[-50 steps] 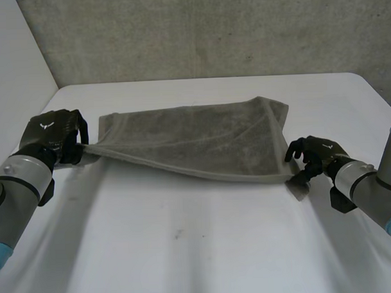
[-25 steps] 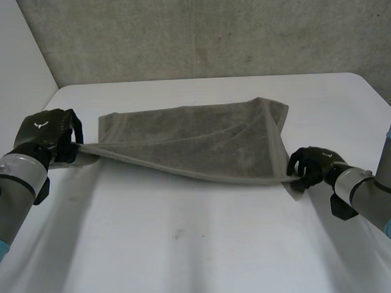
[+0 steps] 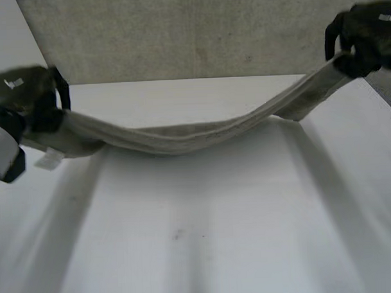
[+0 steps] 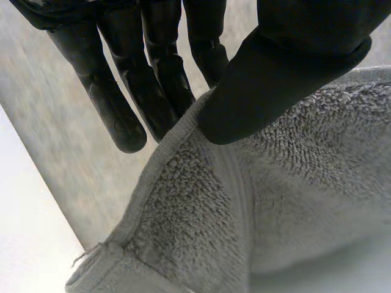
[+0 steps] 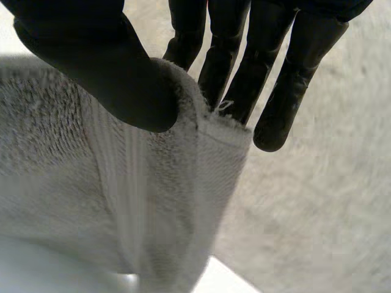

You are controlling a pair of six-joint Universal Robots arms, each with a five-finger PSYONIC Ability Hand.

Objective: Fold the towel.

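**A:** Item one, the towel?

**B:** Towel point(image 3: 182, 137): grey terry with a hemmed edge. It is strung between the two hands and sags in the middle, well away from either set of fingers. The sag hangs low over the white desk point(image 3: 205, 236); I cannot tell whether it touches.

**A:** Left hand?

**B:** Left hand point(image 3: 23, 94): pinching one end of the towel. The thumb presses the hem against the fingers point(image 4: 153, 91), and a corner droops below the fingertips.

**A:** Right hand?

**B:** Right hand point(image 3: 365, 34): pinching the opposite end and held higher than the left. The thumb is on one face of the cloth and the fingers point(image 5: 287, 91) are behind it. The towel's corner is just beside the fingertips, and the rest hangs down from the pinch.

**A:** Surroundings?

**B:** A grey concrete wall point(image 3: 191, 31) beyond both hands, behind the desk.
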